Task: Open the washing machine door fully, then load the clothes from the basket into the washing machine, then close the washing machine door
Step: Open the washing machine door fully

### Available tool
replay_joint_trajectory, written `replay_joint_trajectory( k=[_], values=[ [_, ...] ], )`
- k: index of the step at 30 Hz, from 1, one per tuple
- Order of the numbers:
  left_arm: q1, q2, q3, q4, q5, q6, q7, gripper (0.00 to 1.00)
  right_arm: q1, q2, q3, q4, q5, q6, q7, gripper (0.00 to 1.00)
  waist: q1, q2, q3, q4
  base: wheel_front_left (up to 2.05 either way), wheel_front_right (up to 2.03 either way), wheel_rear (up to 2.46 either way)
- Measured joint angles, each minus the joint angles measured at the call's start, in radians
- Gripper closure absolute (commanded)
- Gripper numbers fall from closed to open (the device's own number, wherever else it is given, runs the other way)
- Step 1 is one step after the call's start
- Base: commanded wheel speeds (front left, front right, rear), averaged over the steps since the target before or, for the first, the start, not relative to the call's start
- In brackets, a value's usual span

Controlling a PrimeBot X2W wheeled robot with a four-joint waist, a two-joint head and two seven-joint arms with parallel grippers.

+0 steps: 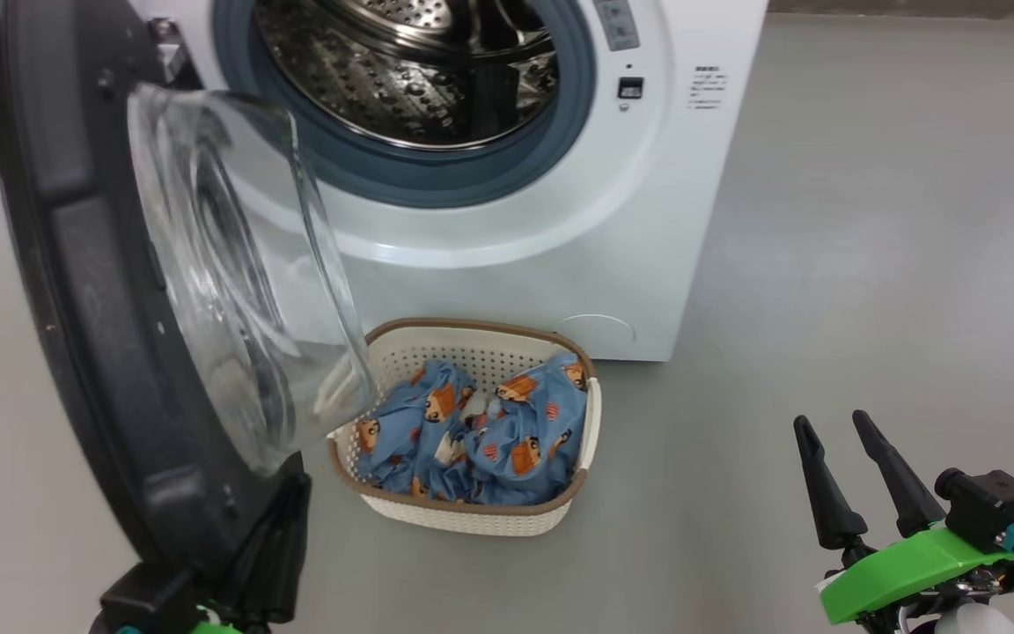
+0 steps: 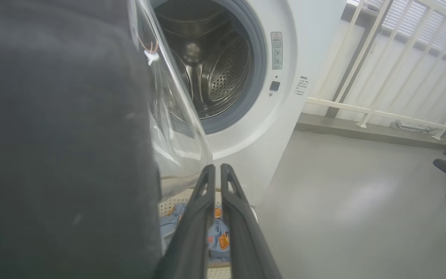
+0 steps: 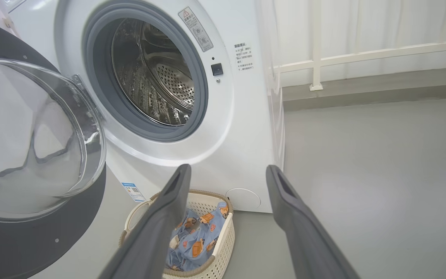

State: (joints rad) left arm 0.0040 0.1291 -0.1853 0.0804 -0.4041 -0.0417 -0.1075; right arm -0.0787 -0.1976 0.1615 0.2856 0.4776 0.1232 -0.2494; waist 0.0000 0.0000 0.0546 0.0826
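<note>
1. The left gripper (image 2: 217, 168) is closed, its two fingers pressed together with nothing seen between them. It is placed low, just beside the bottom edge of the washing machine door (image 1: 76, 264); whether it touches the black rim cannot be told.
2. The right gripper (image 1: 830, 421) is spread wide and holds nothing. It is kept over the bare floor (image 1: 868, 264), well apart from the basket (image 1: 472, 519) and to its right.
3. The door is swung far out on its left-side hinge, so the steel drum (image 1: 410, 79) of the washing machine (image 1: 560, 264) is exposed. In the head view the glass bowl hangs over the left end of the basket.
4. The clothes (image 1: 489, 431) are lying bunched inside the basket, which stands on the floor just in front of the machine. Nothing is seen in the drum.
5. The opening step is judged to be at its end, and loading is not yet begun.
6. For the next move, the door should probably be pushed a little wider so the basket is freed. Then the open right gripper is to be brought down onto the fabric and closed on a good fold.
</note>
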Motion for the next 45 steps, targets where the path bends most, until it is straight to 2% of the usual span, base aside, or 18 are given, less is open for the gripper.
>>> replay_joint_trajectory(
  k=[11,17,27,45],
  values=[
    [0.005,0.051,0.107,0.000,-0.031,0.061,-0.003,1.00,-0.001,0.003,-0.003,0.002,0.000,0.000,0.000,0.00,0.0001,0.0001,0.009,0.085,0.00,0.00,0.00],
    [0.002,0.080,0.157,0.015,-0.050,0.071,-0.007,1.00,-0.001,0.007,-0.003,0.003,0.000,0.000,0.000,0.00,0.0000,0.0000,0.013,0.128,0.00,0.00,0.00],
    [-0.048,0.141,0.195,0.100,-0.062,0.065,-0.008,1.00,-0.022,0.008,-0.002,0.009,0.000,0.000,0.000,0.00,0.0001,0.0000,0.026,0.179,0.00,0.00,0.00],
    [-0.273,0.222,0.226,0.319,-0.107,0.009,-0.005,1.00,-0.072,0.008,-0.004,0.016,-0.003,0.000,0.000,0.00,0.0001,0.0000,0.103,0.223,0.00,0.00,0.00]
  ],
)
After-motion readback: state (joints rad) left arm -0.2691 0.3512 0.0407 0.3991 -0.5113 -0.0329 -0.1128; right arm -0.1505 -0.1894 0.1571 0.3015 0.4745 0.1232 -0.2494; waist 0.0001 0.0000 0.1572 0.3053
